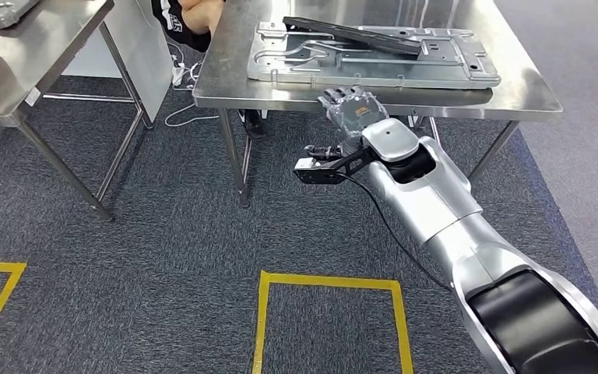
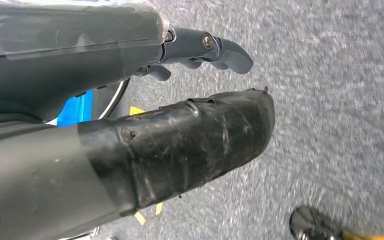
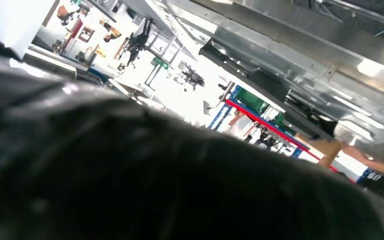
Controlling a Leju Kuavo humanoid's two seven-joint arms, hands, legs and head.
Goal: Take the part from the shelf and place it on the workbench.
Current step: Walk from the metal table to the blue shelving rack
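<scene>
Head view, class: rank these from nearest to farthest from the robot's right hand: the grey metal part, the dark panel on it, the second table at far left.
1. Grey metal part: on the workbench, just beyond the right hand.
2. Dark panel: lying atop the part, farther back.
3. Second table: far left, across the carpet.

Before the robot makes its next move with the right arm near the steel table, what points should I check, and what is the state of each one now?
1. Metal part lies flat on the workbench: ok.
2. Part fully on the top, not overhanging: ok; its front edge is close to the table edge.
3. Right hand clear of the part: ok; it is at the front edge of the workbench, below the part, holding nothing visible.
4. Right hand fingers open or closed: cannot tell.
5. Left hand empty: ok; it hangs over the carpet.
6. Person behind the workbench at a safe distance: cannot tell.
</scene>
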